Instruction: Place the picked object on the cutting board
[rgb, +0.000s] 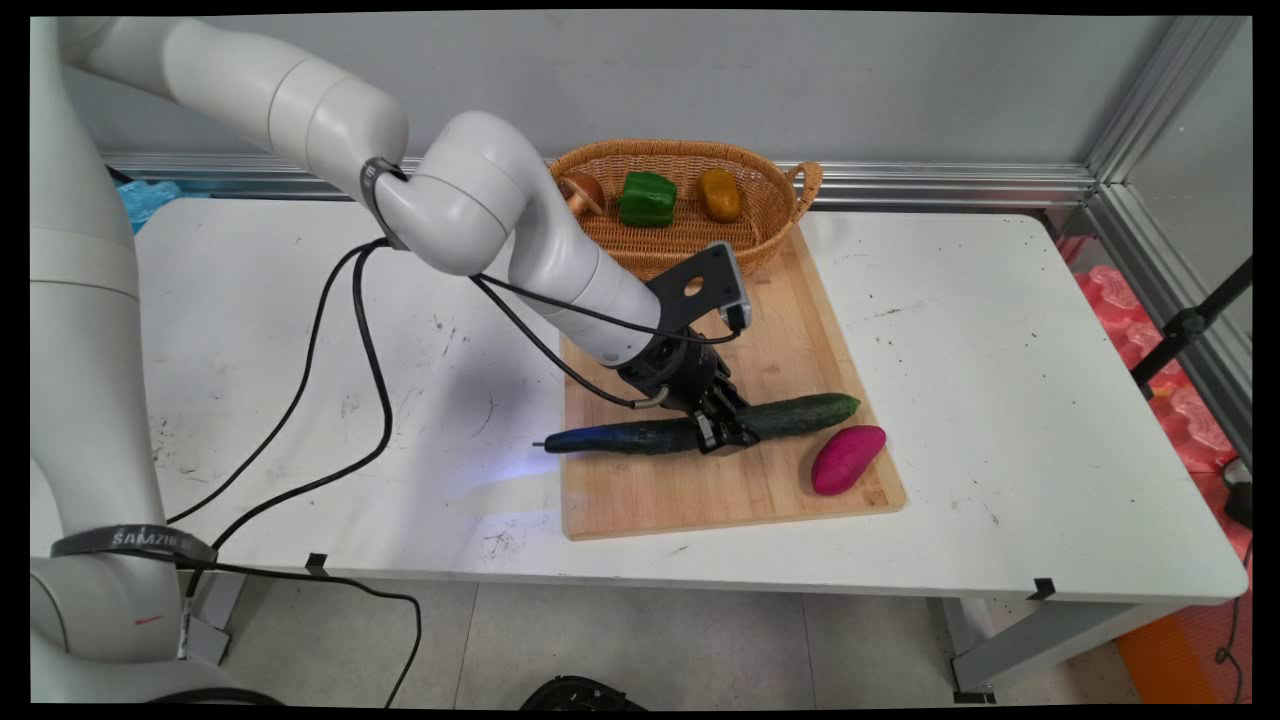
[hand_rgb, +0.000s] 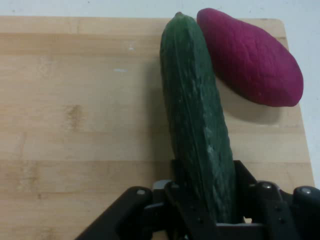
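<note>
We see the gripper (rgb: 722, 432) pinching the cucumber (hand_rgb: 200, 130) at its middle on the cutting board (rgb: 700, 490); it seems not lifted. The purple sweet potato (hand_rgb: 250, 57) lies beside.

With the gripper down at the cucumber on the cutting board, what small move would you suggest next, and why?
Probably opening the fingers to let go of the cucumber. The gripper has its fingers closed on either side of the cucumber near its middle, and it is down on the board. The purple sweet potato lies close beside its far end on the cutting board; a sideways drag might knock it.
</note>
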